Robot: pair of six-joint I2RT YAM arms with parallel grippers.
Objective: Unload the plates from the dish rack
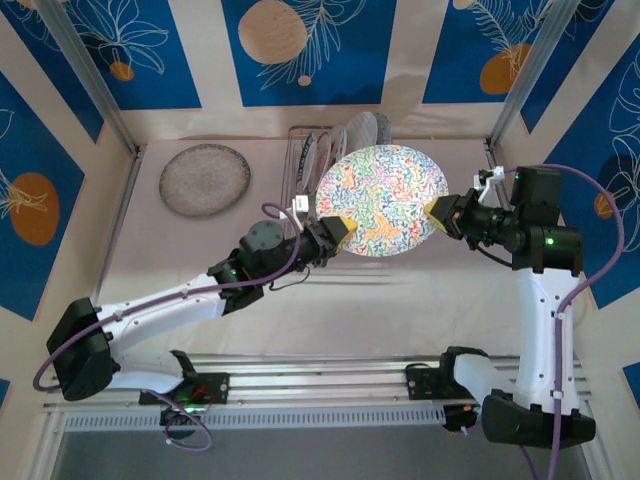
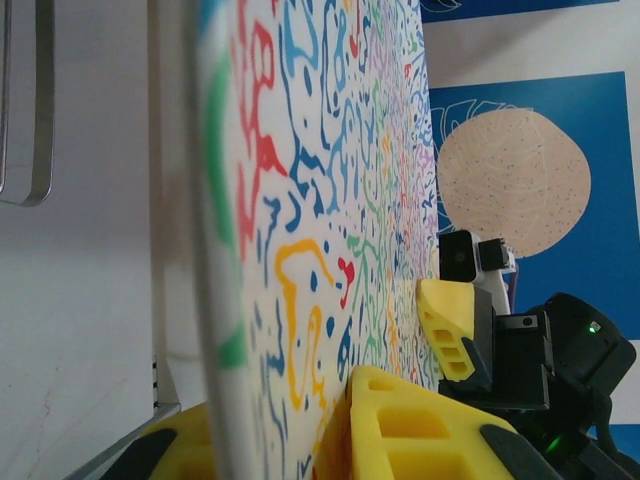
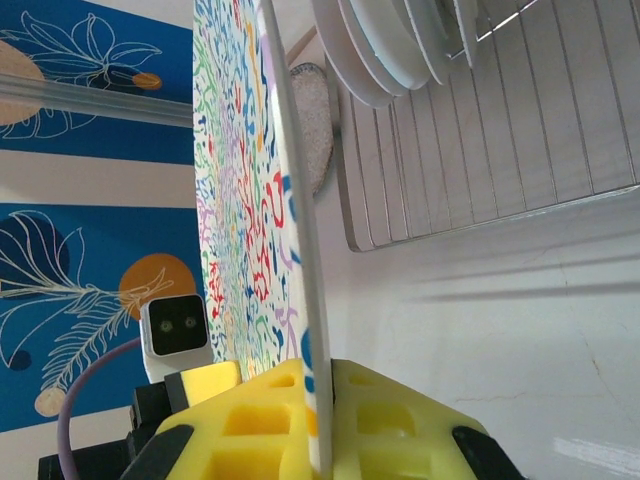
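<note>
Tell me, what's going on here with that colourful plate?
Two robot arms hold the squiggle-patterned plate between them, in front of the dish rack: the left pincer grips one edge, the right pincer the opposite edge. Other plates stand in the rack, and a speckled grey plate lies flat on the table.

The big squiggle plate point(image 1: 382, 202) hangs right in front of the dish rack point(image 1: 297, 165), so the straight way in to the plates point(image 1: 360, 130) standing back there is blocked. The left claw point(image 1: 338, 232) and right claw point(image 1: 440, 215), both pinching its rim, close off its two sides. A speckled grey plate point(image 1: 205, 180) takes up the back-left. The near half of the counter point(image 1: 400, 300) is wide open.
</note>
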